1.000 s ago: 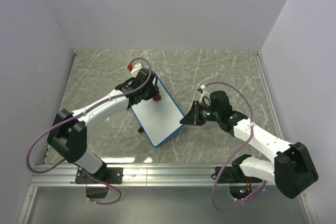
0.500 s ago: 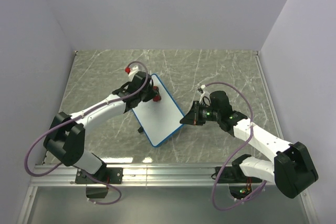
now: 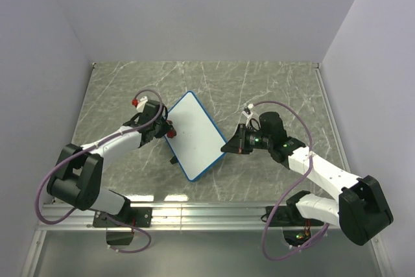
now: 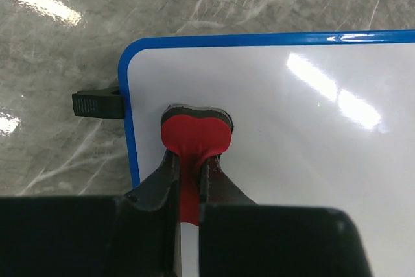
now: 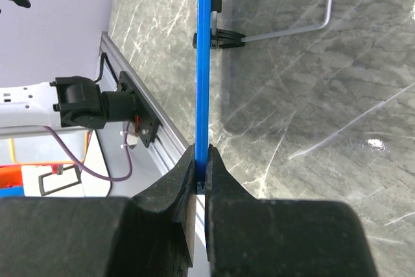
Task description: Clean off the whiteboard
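Note:
The whiteboard (image 3: pixel 194 137) is a white board with a blue rim, tilted on the marbled table, and its face shows no marks. My left gripper (image 3: pixel 168 132) is shut on the small red-and-black eraser (image 3: pixel 172 133) at the board's left edge. In the left wrist view the eraser (image 4: pixel 196 130) rests on the white face (image 4: pixel 292 160) near a rounded corner, with my gripper (image 4: pixel 188 163) clamped on its red tail. My right gripper (image 3: pixel 227 148) is shut on the board's right rim. In the right wrist view it (image 5: pixel 202 160) pinches the board's blue rim (image 5: pixel 205 63), seen edge-on.
A black foot (image 4: pixel 97 104) sticks out beside the board's corner. A bent wire stand (image 5: pixel 311 27) and a black clip (image 5: pixel 217 39) show behind the board. An aluminium rail (image 3: pixel 194 212) runs along the near table edge. Grey walls close in the left, back and right.
My left gripper has carried the eraser from the upper middle of the board's face down and to the left to its left edge. The right gripper and the board have stayed put.

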